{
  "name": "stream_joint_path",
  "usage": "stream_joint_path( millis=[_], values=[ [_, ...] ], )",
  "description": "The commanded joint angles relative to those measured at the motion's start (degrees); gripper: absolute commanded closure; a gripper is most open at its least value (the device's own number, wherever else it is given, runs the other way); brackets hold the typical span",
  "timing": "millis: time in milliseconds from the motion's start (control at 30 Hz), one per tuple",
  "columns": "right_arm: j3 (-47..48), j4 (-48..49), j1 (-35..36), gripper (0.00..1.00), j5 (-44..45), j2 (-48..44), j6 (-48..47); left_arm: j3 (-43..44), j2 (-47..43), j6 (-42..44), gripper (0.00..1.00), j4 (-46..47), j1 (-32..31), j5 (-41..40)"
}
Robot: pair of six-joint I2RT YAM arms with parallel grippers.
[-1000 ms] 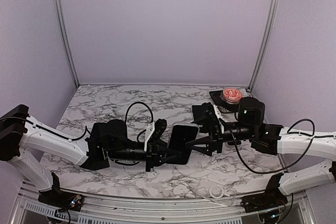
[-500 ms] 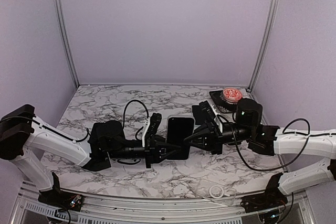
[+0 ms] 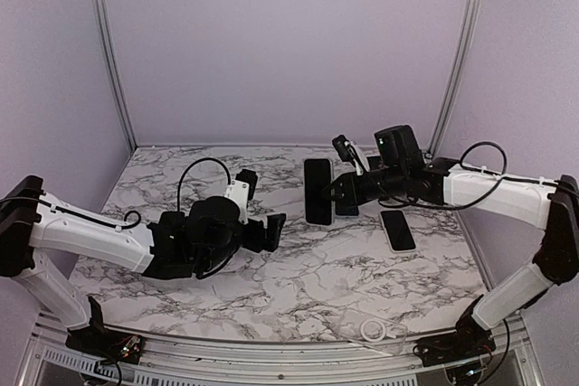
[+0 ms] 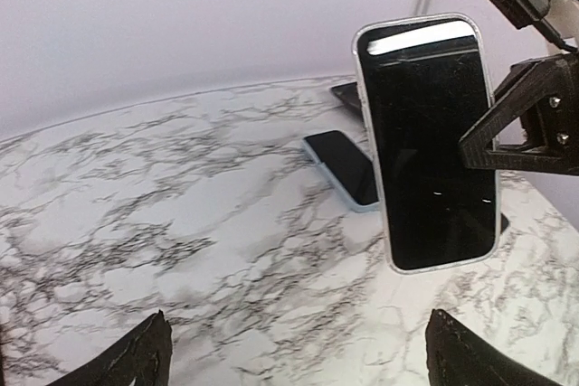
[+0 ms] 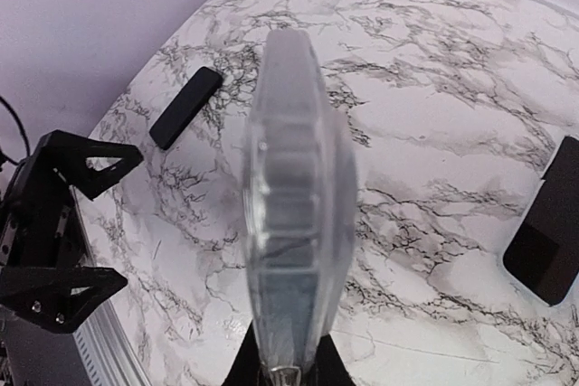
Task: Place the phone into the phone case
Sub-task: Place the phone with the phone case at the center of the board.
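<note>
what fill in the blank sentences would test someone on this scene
1. The right tool is shut on the cased phone, while the left tool has its jaws ____.
2. The cased phone is held in the ____, not resting on the marble table.
3. A second phone lies ____ on the table.

Missing words: open; air; flat
</note>
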Motion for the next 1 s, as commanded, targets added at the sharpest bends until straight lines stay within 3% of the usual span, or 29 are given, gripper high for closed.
stream_joint_path(
  millis=[0,100,233,333,567,633,767,967],
  values=[
    [11.45,-6.31,-1.17,1.0,-0.22,9.02,0.53,6.08,-1.34,-4.25,0.01,-21.21,1.8,-13.33],
    [18.26,-6.65,-3.84,1.0,-6.12,16.8,2.65,7.29,-2.13,-5.59,0.01,-25.0,3.17,-11.08],
    [29.1,-14.24,-4.27,1.0,-6.27,27.76,0.54,6.2,-4.61,-6.48,0.01,-26.95,4.15,-11.26],
    [31.53,-10.61,-4.61,1.0,-12.89,32.79,3.74,4.88,-6.78,-6.34,0.01,-27.21,4.92,-11.19],
    [36.25,-6.57,-5.9,1.0,-16.55,42.11,7.79,7.38,-5.52,-5.86,0.01,-34.42,6.7,-10.31],
    [37.76,-7.24,-6.66,1.0,-16.87,44.98,8.44,7.61,-4.89,-6.56,0.01,-36.09,8.18,-6.47],
    [38.76,-5.84,-8.36,0.86,-19.84,49.73,9.6,7.95,-4.26,-10.65,0.01,-40.78,10.89,-3.29],
    [40.54,-8.61,-10.24,0.76,-16.35,52.4,7.08,6.1,-5.95,-10.59,0.01,-41.18,11.35,-4.28]
  ],
)
